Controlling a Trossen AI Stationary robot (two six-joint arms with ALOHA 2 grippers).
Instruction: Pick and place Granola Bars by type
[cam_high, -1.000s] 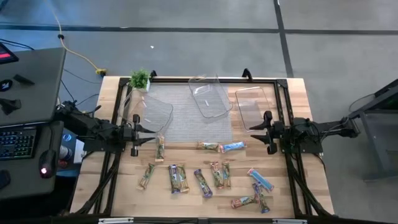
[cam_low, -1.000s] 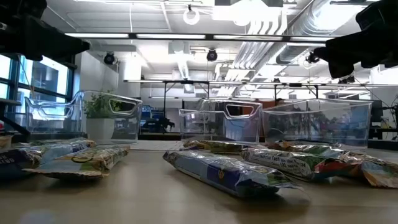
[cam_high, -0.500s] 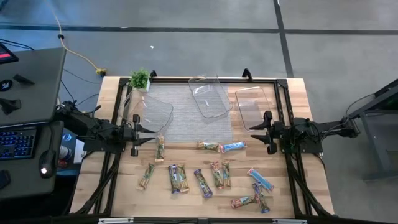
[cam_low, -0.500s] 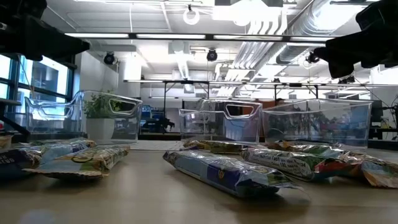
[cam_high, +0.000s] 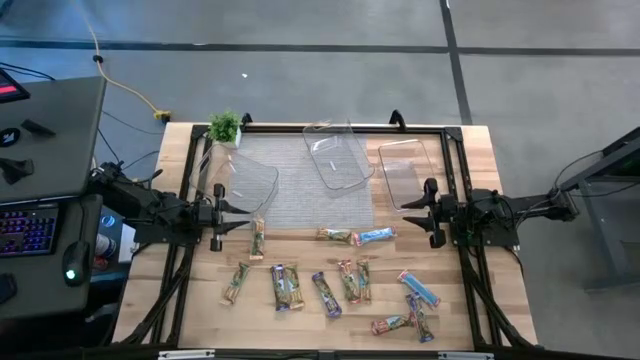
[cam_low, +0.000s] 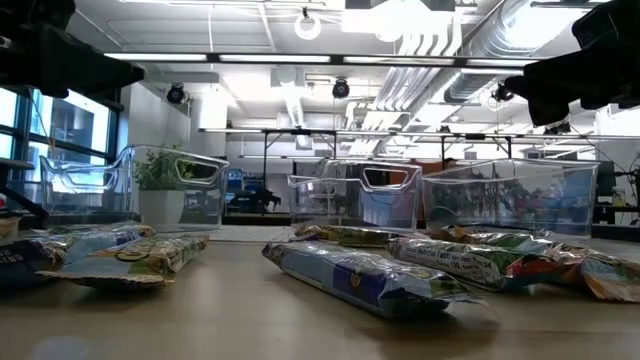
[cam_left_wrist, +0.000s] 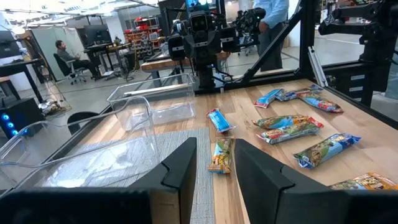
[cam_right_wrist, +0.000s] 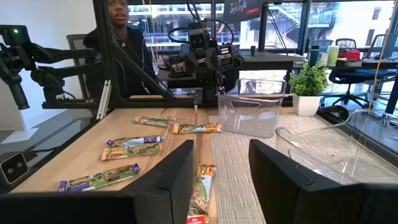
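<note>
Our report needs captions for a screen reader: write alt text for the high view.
About a dozen shiny wrapped granola bars lie scattered on the wooden table before three clear plastic tubs; the left gripper and right gripper hover at opposite sides, fingers open.

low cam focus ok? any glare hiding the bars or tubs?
Low view: nearest bar readable, bare table in front soft; ceiling lights bright, tubs show through. High view: even light, clear tubs faint on the mat. Wrist views: bars sharp, own fingers dark.
</note>
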